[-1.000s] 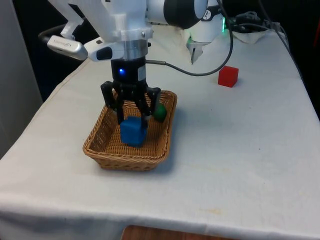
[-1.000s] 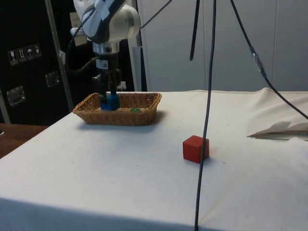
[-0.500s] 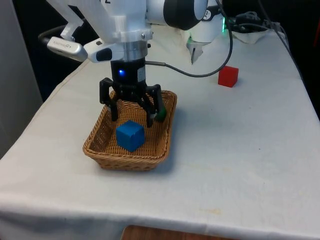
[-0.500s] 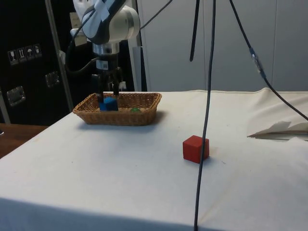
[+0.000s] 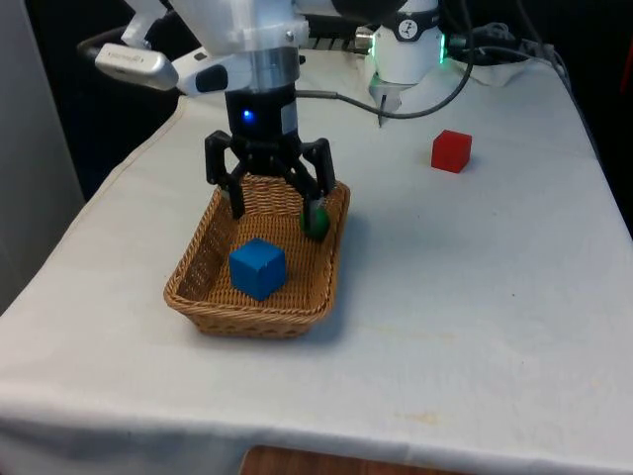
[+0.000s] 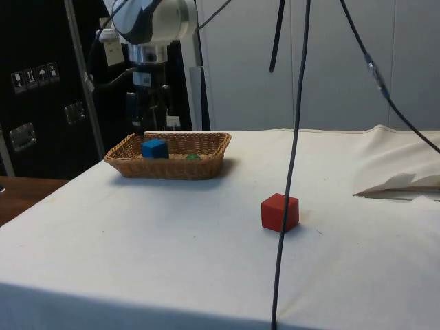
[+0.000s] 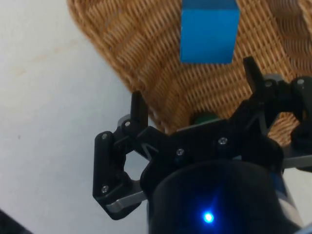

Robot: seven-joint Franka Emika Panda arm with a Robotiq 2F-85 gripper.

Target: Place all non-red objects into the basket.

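While the blue cube [image 5: 258, 267] sits on the floor of the basket [image 5: 198, 299], you can see it rests free, with nothing touching it, in the half of the basket nearer the front camera. From the side it [image 6: 154, 148] pokes a little above the wicker rim [image 6: 165, 167], and from the wrist it [image 7: 209, 30] lies flat on the weave. Beside it, toward the far end of the basket and the front view's right, you have a small green ball [image 5: 316, 224]; from the side it [image 6: 193, 157] is just a sliver over the rim, and from the wrist it [image 7: 204, 118] peeks out between the gripper's linkage. Cube and ball are apart, both inside the basket.

Your gripper [image 5: 276, 210] hangs above the far half of the basket with its jaws spread wide and empty; one finger [image 5: 236, 203] is over the wicker floor, the other [image 5: 316, 205] close over the green ball. In the side view the gripper [image 6: 150, 113] stands clear above the basket, higher than the cube's top.

Look outward and you find the red cube [image 5: 451, 150] alone on the white cloth [image 5: 475, 327], well apart from the basket toward the front view's right and nearer the robot; from the side it [image 6: 280, 212] sits in the open on the table.
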